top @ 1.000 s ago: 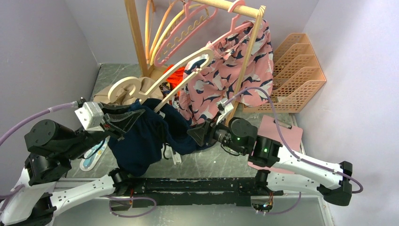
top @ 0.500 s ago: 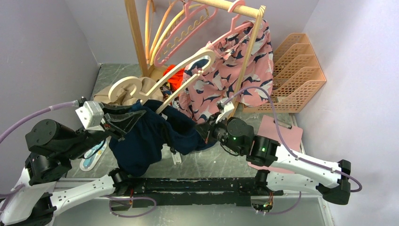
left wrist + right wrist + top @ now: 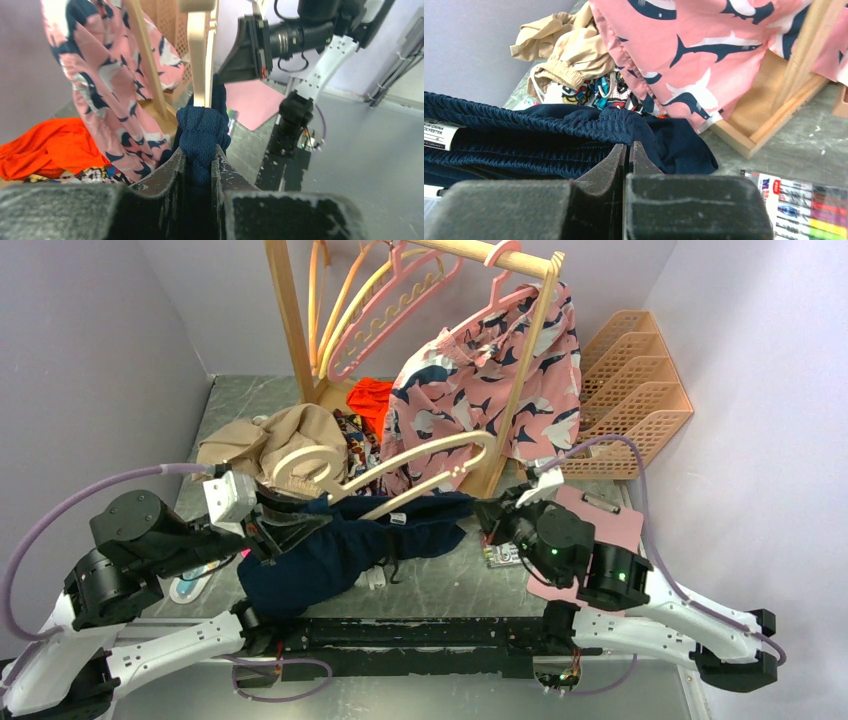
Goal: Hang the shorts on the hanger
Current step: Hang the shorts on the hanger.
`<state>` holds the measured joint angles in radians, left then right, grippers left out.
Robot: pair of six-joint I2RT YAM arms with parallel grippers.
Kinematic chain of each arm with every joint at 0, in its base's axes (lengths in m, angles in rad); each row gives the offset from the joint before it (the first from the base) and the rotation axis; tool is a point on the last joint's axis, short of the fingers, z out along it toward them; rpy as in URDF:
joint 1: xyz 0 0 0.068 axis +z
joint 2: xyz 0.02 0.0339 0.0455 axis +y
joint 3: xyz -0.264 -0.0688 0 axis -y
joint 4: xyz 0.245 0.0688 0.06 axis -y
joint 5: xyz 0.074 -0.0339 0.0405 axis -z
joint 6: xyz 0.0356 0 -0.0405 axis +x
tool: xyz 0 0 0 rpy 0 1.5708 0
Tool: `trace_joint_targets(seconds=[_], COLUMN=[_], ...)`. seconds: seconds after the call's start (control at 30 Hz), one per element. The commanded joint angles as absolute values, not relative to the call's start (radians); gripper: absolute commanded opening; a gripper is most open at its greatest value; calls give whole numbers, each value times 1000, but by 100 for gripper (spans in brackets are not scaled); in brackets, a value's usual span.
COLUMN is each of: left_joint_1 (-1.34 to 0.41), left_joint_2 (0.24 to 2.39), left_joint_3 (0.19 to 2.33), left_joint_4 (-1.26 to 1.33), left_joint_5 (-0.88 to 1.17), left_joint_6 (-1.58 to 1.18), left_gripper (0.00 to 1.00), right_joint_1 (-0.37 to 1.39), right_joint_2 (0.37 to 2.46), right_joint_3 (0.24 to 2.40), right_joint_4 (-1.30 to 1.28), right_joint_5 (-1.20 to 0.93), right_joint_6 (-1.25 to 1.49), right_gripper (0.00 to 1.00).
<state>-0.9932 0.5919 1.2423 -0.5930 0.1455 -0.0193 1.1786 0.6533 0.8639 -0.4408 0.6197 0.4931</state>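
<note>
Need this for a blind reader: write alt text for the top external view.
Two robot arms hold navy shorts stretched between them, the left gripper and right gripper each pinching one end. A cream hanger sits tilted just above them, with pink printed shorts on a rack behind.

The dark navy shorts [image 3: 340, 550] are stretched out sideways, waistband pulled long. The cream hanger [image 3: 440, 444] lies tilted over them, hook to the left.

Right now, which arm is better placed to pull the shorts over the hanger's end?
Probably the right: the right pincer pinches the shorts by the free end of the hanger; the left pincer holds them near its hook.
</note>
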Motion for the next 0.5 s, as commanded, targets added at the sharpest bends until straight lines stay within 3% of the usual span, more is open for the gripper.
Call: trace_joint_targets(seconds=[0.0,0.47], left_joint_1=[-997,-997], left_joint_2=[576,607], left_joint_3=[1246,1255], left_joint_4=[-598,-753], left_joint_5=[256,227], left_joint_6=[-46,-28], left_gripper=[7,7], right_joint_1=[1176,1177], right_joint_2=[587,625], right_joint_3=[887,1056], right_joint_4=[-624,-770], right_joint_5=[732,712], right_joint_6=[525,514], right_gripper=[0,0])
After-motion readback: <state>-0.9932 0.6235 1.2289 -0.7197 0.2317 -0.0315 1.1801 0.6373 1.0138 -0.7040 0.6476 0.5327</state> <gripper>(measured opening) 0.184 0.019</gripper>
